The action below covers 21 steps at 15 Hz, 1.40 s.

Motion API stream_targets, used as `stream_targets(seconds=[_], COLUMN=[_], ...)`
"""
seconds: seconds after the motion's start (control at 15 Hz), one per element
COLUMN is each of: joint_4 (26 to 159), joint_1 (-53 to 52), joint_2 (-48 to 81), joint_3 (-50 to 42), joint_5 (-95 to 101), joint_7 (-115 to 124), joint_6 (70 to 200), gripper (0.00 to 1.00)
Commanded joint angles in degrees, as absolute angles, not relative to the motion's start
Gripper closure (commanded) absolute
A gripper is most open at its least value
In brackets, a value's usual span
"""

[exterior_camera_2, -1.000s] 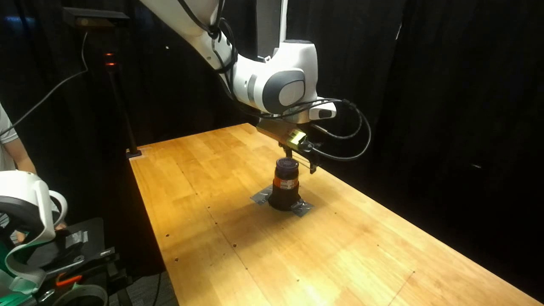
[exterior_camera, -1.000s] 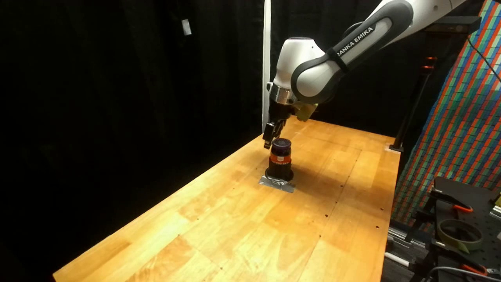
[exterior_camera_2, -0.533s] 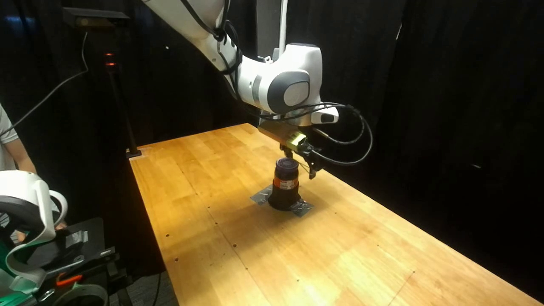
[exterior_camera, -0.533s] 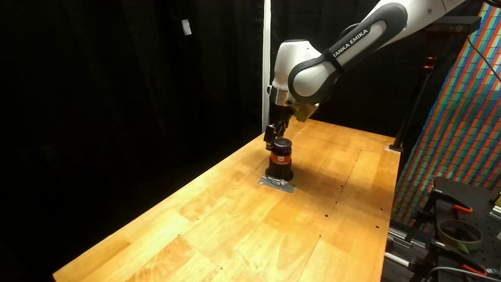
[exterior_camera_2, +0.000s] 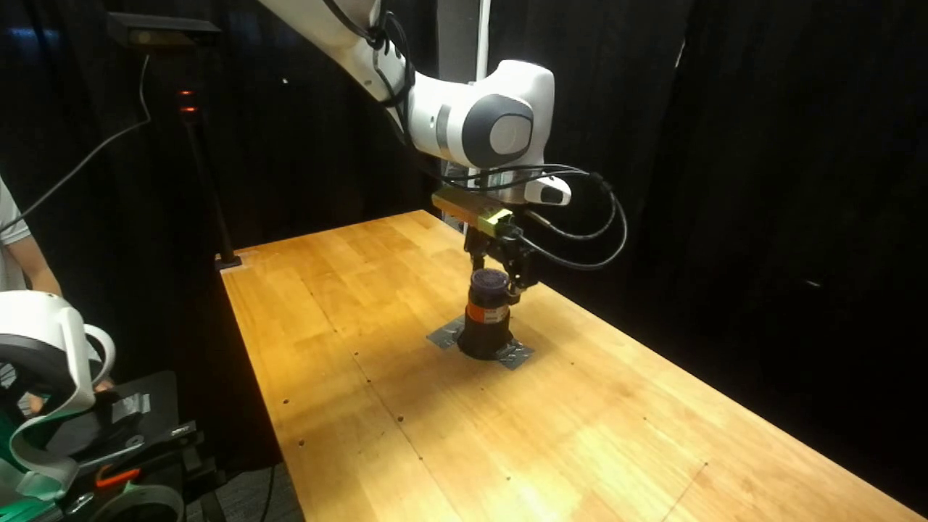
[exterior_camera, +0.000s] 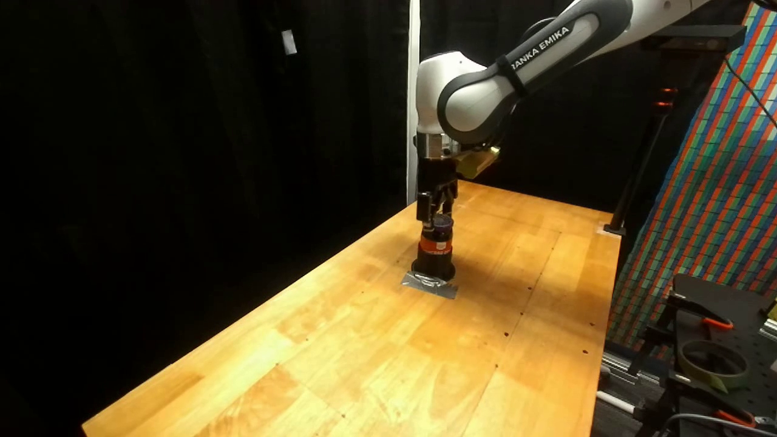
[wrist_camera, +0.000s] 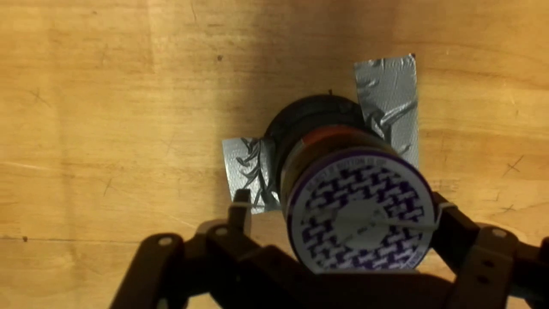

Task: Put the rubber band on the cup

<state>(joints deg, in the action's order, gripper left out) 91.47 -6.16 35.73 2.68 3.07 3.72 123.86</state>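
Observation:
The cup is a dark jar with an orange label and a purple-and-white patterned lid. It stands upright in a black base, in both exterior views [exterior_camera: 436,246] [exterior_camera_2: 487,313], and from above in the wrist view [wrist_camera: 360,193]. My gripper [wrist_camera: 343,201] is open, its fingers on either side of the lid. It is at lid height in both exterior views [exterior_camera: 438,218] [exterior_camera_2: 496,281]. The right finger is close to the lid in the wrist view; a gap shows at the left. A thin pale rubber band [wrist_camera: 417,224] loops round both fingertips. One strand crosses the lid; the rest is hard to trace.
Silver tape strips [wrist_camera: 390,96] [exterior_camera_2: 516,355] hold the base to the wooden table [exterior_camera: 376,352]. A cable loop [exterior_camera_2: 620,232] hangs from the wrist. A black post [exterior_camera_2: 210,196] stands at a table corner. A black side stand [exterior_camera: 722,303] is beside the table.
My gripper has moved from beside the jar to its lid and turned more upright. The fingers now stand at the lid's sides. The jar has not moved.

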Motion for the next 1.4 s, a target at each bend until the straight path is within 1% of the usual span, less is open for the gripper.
stream_targets(seconds=[0.0, 0.13, 0.33, 0.73, 0.8, 0.87, 0.93, 1.0, 1.13, 1.2, 1.33], joint_4=[88.33, 87.43, 87.68, 96.7, 98.34, 101.52, 103.66, 106.91, 112.23, 114.87, 120.45], joint_1=[-4.92, -4.39, -3.67, -2.8, -2.6, -2.36, -2.18, -1.78, -1.04, -0.73, 0.25], joint_2=[36.62, 37.17, 36.95, 32.72, 31.99, 30.22, 29.19, 27.28, 24.12, 22.65, 19.78], joint_3=[3.3, 3.51, 3.57, 2.93, 2.97, 2.97, 2.98, 3.15, 3.48, 3.57, 4.03], joint_5=[1.27, 0.82, 0.4, 1.54, 1.66, 1.91, 2.0, 1.88, 1.44, 1.29, -0.03], joint_7=[0.84, -0.57, -2.64, -3.96, -4.61, -5.39, -6.05, -7.26, -9.55, -10.5, -12.17], joint_6=[112.65, 108.82, 107.16, 115.71, 117.12, 119.45, 121.51, 123.85, 128.22, 130.89, 139.59], gripper=[0.0, 0.0, 0.0, 0.0, 0.01, 0.25, 0.26, 0.3, 0.45, 0.55, 0.7])
